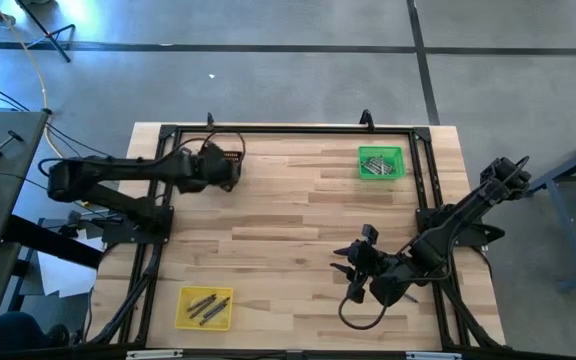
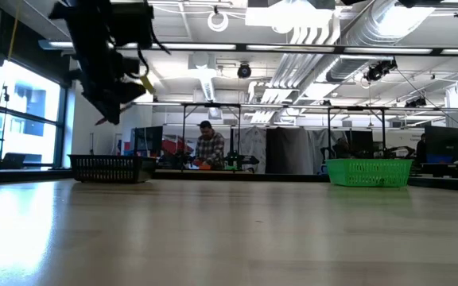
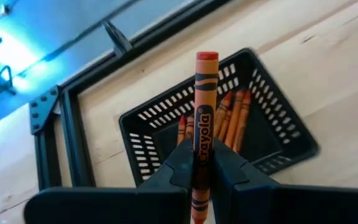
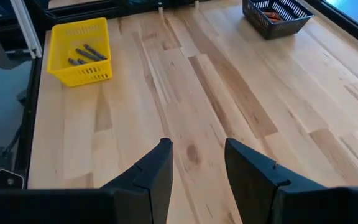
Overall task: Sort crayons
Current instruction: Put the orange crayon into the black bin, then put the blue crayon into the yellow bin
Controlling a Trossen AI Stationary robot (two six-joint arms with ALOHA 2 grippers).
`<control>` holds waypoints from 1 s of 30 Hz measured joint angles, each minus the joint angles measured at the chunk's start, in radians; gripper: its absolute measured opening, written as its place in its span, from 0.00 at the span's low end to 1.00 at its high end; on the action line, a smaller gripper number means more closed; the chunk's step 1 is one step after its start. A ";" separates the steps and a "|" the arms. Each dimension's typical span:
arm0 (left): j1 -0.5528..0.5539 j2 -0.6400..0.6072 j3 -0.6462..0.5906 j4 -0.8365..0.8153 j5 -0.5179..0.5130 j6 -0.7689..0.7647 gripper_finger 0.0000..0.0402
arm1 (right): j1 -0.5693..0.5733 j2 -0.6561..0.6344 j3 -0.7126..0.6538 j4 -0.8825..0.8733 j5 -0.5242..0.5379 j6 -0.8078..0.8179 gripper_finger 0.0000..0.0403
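Orange, and pinched upright between the fingers of the left claw, a single crayon hangs directly above the black basket at the far left corner of the wooden tabletop; more orange crayons lie inside that basket. The right claw hovers with its fingers spread and nothing between them over the near right part of the tabletop. Grey crayons lie in the yellow tray, and others in the green tray.
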State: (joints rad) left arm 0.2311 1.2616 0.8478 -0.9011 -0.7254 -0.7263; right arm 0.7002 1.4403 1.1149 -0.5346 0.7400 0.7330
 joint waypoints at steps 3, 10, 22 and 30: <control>0.082 0.055 0.000 0.070 0.053 0.089 0.03 | 0.000 0.000 0.000 0.000 0.000 0.000 0.35; 0.232 0.164 0.000 0.281 0.216 0.234 0.03 | 0.000 0.000 0.000 0.000 0.000 0.000 0.35; 0.260 0.199 0.000 0.322 0.276 0.337 0.08 | 0.001 0.000 0.000 -0.034 -0.004 0.000 0.35; 0.260 0.199 0.000 0.323 0.276 0.322 0.13 | 0.001 0.000 0.000 -0.038 -0.016 0.028 0.35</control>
State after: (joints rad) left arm 0.4910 1.4609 0.8474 -0.5783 -0.4490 -0.4043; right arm 0.7010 1.4403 1.1150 -0.5728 0.7242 0.7608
